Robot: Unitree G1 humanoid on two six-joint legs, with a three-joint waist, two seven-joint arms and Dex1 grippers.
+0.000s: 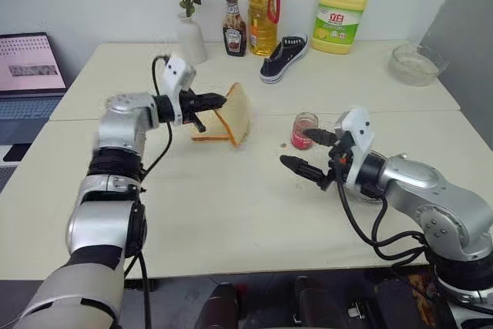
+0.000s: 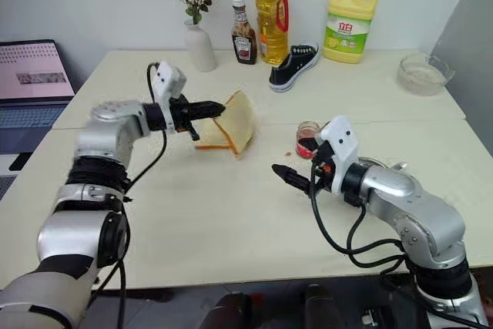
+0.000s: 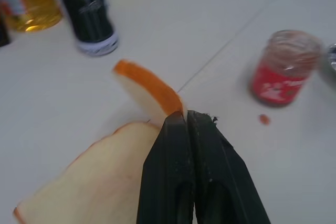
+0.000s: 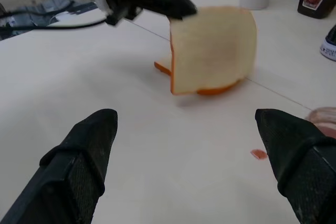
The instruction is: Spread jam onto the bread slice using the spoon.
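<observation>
Pale cream tabletops, two pushed together with a seam between them, fill the scene in front of a white wall. At the far edge, well beyond both hands, stand a yellow detergent jug, a cooking-oil bottle, a dark ketchup bottle, a white vase of dried flowers, and a black sneaker. A laptop sits out past the left arm, and a clear glass bowl lies far beyond the right arm.

The left gripper has its two black fingers pressed together on the top edge of the bread slice, pinching it and holding it raised on edge, its pale face turned toward the right gripper. The slice's lower edge is down near a second slice with an orange-brown crust that lies flat on the table just under the left hand; whether the two touch cannot be told.

The right gripper hovers over the table with its fingers spread wide and nothing between them. The jam, red in its small clear jar, stands just beyond the right hand's fingertips, between the two grippers and nearer the right one. A small red smear marks the table beside the jar.
</observation>
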